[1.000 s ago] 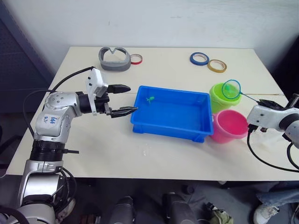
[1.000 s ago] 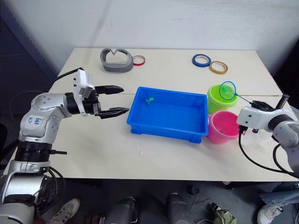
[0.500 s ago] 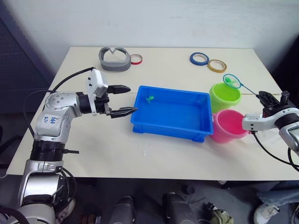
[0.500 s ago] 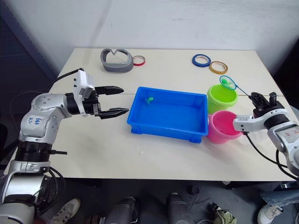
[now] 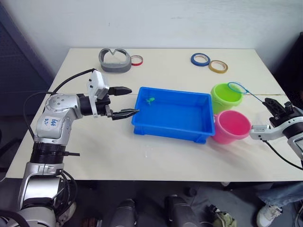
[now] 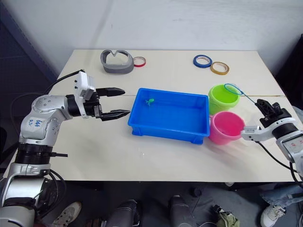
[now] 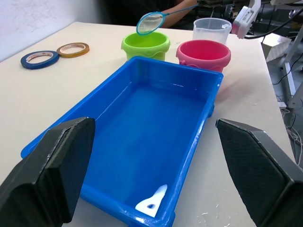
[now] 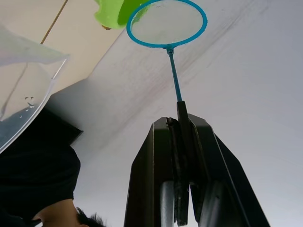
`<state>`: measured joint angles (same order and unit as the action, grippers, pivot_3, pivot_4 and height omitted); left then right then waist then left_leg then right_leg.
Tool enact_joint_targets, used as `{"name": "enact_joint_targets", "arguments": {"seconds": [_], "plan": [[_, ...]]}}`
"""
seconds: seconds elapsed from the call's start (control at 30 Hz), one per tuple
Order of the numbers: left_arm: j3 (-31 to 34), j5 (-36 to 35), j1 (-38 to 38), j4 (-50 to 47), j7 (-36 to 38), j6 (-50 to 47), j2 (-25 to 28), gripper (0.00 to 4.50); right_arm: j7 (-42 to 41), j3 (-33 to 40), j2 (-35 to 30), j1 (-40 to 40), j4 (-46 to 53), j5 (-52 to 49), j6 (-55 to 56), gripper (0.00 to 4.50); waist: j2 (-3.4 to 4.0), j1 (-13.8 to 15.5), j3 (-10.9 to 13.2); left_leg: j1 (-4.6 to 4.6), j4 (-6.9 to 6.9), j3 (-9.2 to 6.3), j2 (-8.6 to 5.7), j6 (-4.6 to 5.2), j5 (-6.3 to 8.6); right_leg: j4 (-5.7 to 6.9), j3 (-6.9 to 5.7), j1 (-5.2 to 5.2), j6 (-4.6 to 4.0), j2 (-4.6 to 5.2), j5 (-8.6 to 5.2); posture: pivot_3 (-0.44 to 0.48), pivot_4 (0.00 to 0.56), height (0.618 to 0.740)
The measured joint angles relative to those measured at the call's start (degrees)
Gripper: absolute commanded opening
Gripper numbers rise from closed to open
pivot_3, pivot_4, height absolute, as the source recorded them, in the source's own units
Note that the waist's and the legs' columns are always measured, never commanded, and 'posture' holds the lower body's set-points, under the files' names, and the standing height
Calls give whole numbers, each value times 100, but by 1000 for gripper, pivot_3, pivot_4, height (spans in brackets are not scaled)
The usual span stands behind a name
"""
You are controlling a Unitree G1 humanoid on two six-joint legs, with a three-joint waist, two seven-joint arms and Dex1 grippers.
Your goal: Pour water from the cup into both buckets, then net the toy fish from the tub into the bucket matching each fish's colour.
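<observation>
I hold the small light-blue hoop net (image 5: 237, 87) on its thin blue wire handle, pinched tight in my right gripper (image 5: 277, 106); its long axis runs from the gripper toward the lime green plastic bucket (image 5: 227, 97), hoop over the far rim. The pink plastic bucket (image 5: 231, 126) stands just nearer, beside the shallow bright blue rectangular tub (image 5: 173, 115), which holds one tiny green toy fish (image 5: 151, 100). My left gripper (image 5: 123, 100) hovers spread wide by the tub's left end. Tape rings lie farther back on the cream table (image 5: 123, 151).
</observation>
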<state>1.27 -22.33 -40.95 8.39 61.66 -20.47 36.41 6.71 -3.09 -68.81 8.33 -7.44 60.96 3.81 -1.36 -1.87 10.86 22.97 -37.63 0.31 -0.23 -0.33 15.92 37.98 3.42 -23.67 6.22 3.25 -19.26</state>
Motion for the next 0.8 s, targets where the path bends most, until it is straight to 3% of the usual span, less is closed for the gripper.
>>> {"name": "enact_joint_targets", "arguments": {"seconds": [0.2, 0.33, 0.43, 0.53, 0.8], "plan": [[100, 0, 49, 9, -39, -1, 162, 4459, -1157, 606, 217, 134, 858, -1765, 362, 0, 0, -1, 0, 0, -10, -4, 4, 5, 3, 2, -2, 5, 1, -2, 0, 0, 150, 740], [245, 4, 89, 82, -161, -62, 384, 4459, -2862, 943, 527, 464, 1572, -3570, -178, 0, 0, 15, 0, 0, -20, -14, 7, 13, 8, 1, -10, 16, 6, -1, 3, 0, 150, 740], [348, 24, 197, 92, -262, -123, 559, 4459, -3941, 983, 930, 735, 2038, -4769, -1095, 0, 0, 20, 0, 0, -26, -27, 5, 15, 10, 1, -14, 22, 17, 6, 10, 0, 150, 740], [421, 25, 488, -57, -433, -291, 655, 4459, -4926, 895, 1318, 1295, 2385, -6027, -2849, 0, 0, 24, 0, 4, -31, -34, 4, 17, 11, 6, -14, 21, 17, 14, 10, 0, 150, 740], [575, 15, 996, -649, -903, -843, 793, 4459, -5782, 25, 1831, 2208, 2420, -7382, -5527, 0, 0, 32, 0, 21, -31, -70, 0, 15, 13, 5, -15, 15, 17, 24, 10, 0, 150, 740]]}}
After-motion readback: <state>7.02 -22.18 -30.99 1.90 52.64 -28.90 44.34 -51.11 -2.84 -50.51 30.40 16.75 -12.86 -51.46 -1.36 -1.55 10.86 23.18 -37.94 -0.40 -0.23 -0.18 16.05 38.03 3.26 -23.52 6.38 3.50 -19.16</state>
